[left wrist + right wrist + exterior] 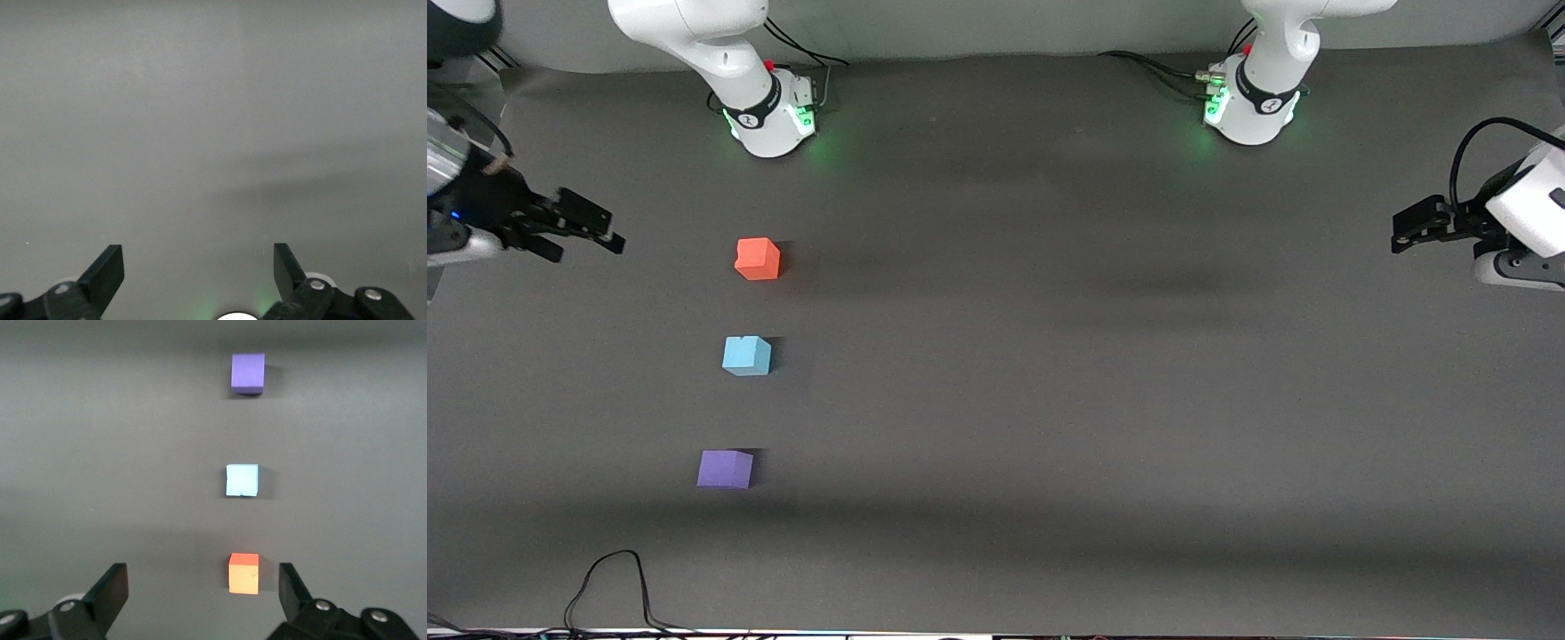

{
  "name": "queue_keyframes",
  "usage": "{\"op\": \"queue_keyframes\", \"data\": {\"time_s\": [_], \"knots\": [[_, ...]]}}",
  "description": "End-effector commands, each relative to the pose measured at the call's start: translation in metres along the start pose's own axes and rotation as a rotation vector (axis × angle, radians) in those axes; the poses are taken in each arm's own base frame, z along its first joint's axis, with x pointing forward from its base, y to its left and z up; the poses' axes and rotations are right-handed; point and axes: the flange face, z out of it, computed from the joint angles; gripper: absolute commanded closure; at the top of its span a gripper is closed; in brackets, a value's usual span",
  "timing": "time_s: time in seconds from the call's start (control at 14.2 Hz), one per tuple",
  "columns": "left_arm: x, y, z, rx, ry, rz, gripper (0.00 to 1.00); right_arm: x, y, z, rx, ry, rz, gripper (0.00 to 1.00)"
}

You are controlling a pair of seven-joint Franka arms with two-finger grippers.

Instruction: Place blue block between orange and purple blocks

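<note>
Front view: blue block [746,356] set between orange block [758,259] and purple block [725,468], task apparently complete, left gripper [1405,229] and right gripper [596,233] both clear, fingers apart.

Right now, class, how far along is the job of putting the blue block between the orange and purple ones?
It looks done: the blue block sits between the orange block and purple block. Nothing is in hand; the right pincer and left pincer are open, off at the table's ends. Nothing visibly remains.
</note>
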Motion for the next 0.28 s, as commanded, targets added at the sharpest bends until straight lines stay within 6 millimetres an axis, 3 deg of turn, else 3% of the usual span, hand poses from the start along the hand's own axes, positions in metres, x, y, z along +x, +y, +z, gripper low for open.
{"op": "queue_keyframes", "data": {"time_s": [0.0, 0.21], "knots": [[-0.0012, -0.0012, -0.0022, 0.015, 0.01, 0.018, 0.0, 0.0036, 0.0018, -0.0019, -0.03, -0.01, -0.019, 0.0], [-0.0011, -0.0012, -0.0016, 0.015, 0.01, 0.016, 0.0, 0.0067, 0.0034, 0.0056, -0.092, -0.028, -0.034, 0.0]]}}
